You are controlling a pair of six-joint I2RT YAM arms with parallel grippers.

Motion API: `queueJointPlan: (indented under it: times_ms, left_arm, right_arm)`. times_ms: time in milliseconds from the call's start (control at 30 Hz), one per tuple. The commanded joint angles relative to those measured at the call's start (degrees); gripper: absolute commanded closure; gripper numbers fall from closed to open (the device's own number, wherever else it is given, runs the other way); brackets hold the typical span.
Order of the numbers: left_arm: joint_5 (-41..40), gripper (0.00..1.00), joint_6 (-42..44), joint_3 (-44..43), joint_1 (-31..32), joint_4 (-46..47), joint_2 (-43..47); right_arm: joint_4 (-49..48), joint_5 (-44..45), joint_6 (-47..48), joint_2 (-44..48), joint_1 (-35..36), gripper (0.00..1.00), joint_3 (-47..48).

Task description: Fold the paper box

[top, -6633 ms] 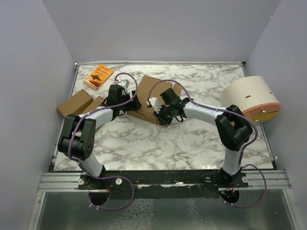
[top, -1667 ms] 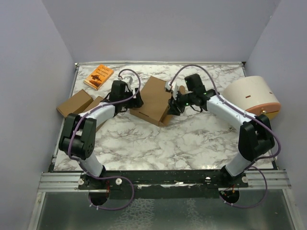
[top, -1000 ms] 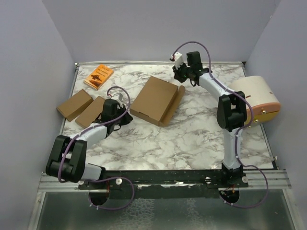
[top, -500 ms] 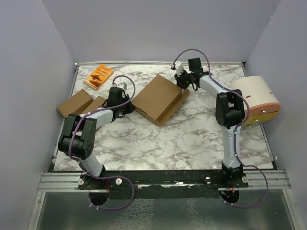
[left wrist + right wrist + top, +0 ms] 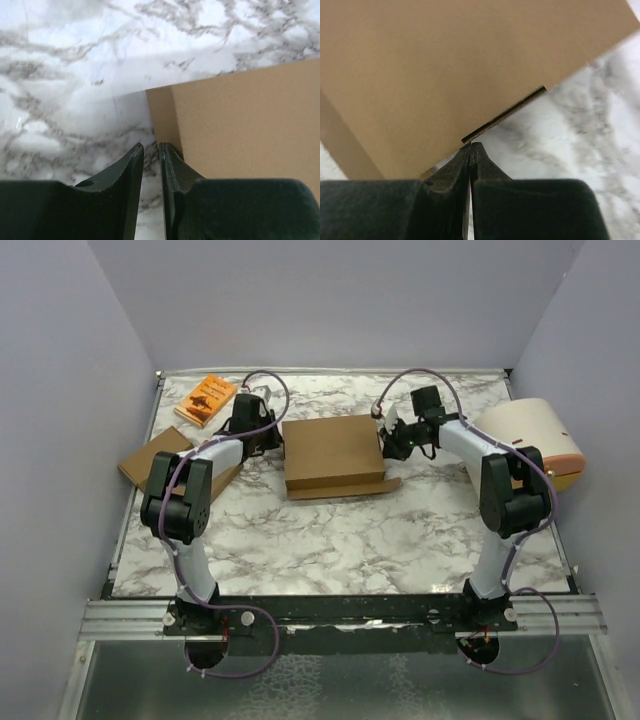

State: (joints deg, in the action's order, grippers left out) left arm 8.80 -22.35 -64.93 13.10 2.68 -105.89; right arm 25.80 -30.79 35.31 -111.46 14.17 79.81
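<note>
Left claw (image 5: pixel 151 150) nearly closed, just a thin gap between the fingers, nothing in it. Hangs low over the marble desk (image 5: pixel 75 65), tips at the near corner of the paper box (image 5: pixel 240 125), with the brown top just ahead and to the right. Right finger right beside the box's side wall; touching or not, impossible to tell.

Right claw (image 5: pixel 470 147) pressed fully closed, empty. Tips up against the box's edge, right at a dark gap (image 5: pixel 502 116) along it, with plain cardboard filling the space ahead and to the left.

From above: box closed and flat on the desk, directly between both claws, one loose flap (image 5: pixel 345 487) sticking out along its near side. Off to the left claw's left, an orange book (image 5: pixel 206 400) and a small cardboard box (image 5: pixel 148 460). Past the right claw's right, a cream drum-shaped object (image 5: pixel 530 440).
</note>
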Motion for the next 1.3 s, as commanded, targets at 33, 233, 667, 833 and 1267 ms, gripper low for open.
queueJointPlan:
  times_ms: [33, 233, 667, 833, 1267]
  left_arm:
    - [12.56, 0.75, 1.97, -8.08, 1.49, 2.63, -5.82]
    - [18.96, 0.75, 4.36, -18.05, 2.11, -0.02, -12.79]
    - [25.39, 0.75, 7.87, -33.68, 5.12, -6.26, -20.19]
    - [21.85, 0.75, 12.0, -30.79, 3.69, -3.36, -12.61]
    - [25.31, 0.47, 11.2, 30.13, 8.43, 53.55, 29.04]
  right_arm:
    - [2.79, -13.09, 3.12, 5.37, 1.73, 0.99, -7.93]
    - [5.69, -18.01, 4.92, 8.6, 2.18, 0.99, -12.54]
    - [8.78, -19.72, 6.96, 11.66, 6.66, 0.95, -13.76]
    - [14.09, -22.24, 12.27, 15.7, 6.66, 0.93, -15.2]
    - [2.87, -36.93, 5.88, 27.41, 6.52, 0.42, -15.07]
